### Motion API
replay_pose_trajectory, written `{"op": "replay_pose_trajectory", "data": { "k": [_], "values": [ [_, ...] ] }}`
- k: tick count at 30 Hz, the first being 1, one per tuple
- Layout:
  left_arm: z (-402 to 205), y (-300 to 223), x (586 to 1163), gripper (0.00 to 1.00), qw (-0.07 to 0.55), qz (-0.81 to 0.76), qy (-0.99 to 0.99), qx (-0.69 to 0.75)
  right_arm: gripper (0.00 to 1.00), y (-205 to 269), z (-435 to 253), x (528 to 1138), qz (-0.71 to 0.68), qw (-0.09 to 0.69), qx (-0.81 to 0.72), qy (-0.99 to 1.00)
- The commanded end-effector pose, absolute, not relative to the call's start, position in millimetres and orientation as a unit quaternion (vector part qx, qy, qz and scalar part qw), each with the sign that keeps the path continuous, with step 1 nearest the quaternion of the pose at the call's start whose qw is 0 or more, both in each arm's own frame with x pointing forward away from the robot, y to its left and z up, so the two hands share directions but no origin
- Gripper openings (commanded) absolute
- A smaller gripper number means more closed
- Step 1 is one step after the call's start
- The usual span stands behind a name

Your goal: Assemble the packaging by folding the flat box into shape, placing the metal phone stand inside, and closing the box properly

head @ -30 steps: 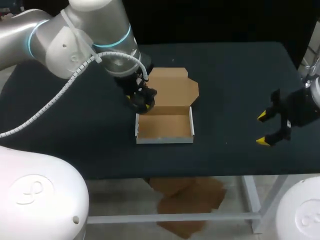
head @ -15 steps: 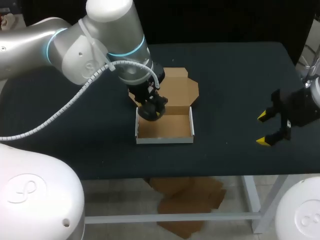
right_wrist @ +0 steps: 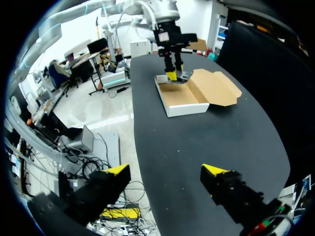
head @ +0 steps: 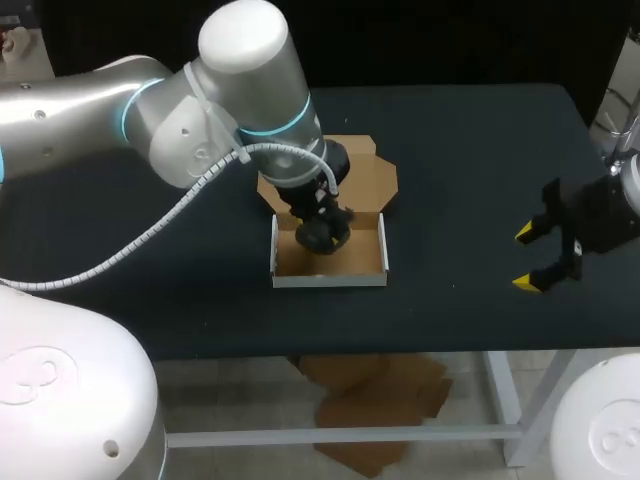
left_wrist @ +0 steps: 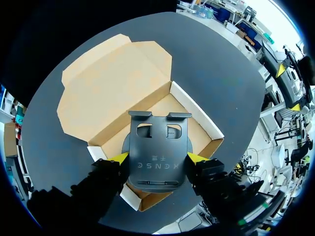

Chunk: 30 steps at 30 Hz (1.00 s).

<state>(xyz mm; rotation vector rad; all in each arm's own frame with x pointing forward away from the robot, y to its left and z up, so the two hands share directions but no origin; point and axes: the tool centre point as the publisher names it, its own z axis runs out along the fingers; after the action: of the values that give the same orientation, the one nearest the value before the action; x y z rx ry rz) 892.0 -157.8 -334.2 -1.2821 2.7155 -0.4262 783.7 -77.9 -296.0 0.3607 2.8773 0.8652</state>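
Cardboard box (left_wrist: 109, 83), just one, under one dark stand (left_wrist: 157, 142) clamped in left tool (left_wrist: 157, 158).

table (head: 470, 180): dark top | on it: open cardboard box (head: 330, 279)

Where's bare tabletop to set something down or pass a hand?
Free: black tabletop between the open brown cardboard box and the right gripper, and the strip before the box. Crowded: over the box, where the left gripper holds the dark metal phone stand.
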Motion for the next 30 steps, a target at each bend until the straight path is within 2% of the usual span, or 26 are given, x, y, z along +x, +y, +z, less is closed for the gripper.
{"op": "replay_pose_trajectory", "data": {
  "k": [1, 30],
  "values": [
    [-348, -164, 895, 0.0, 0.056, -0.141, 0.895, -0.419, 1.0, -79, -296, 784, 0.287, 0.058, 0.119, 0.949],
    [-398, -179, 902, 0.0, 0.057, -0.13, 0.905, -0.401, 1.0, -79, -296, 784, 0.287, 0.058, 0.119, 0.949]
  ]
}}
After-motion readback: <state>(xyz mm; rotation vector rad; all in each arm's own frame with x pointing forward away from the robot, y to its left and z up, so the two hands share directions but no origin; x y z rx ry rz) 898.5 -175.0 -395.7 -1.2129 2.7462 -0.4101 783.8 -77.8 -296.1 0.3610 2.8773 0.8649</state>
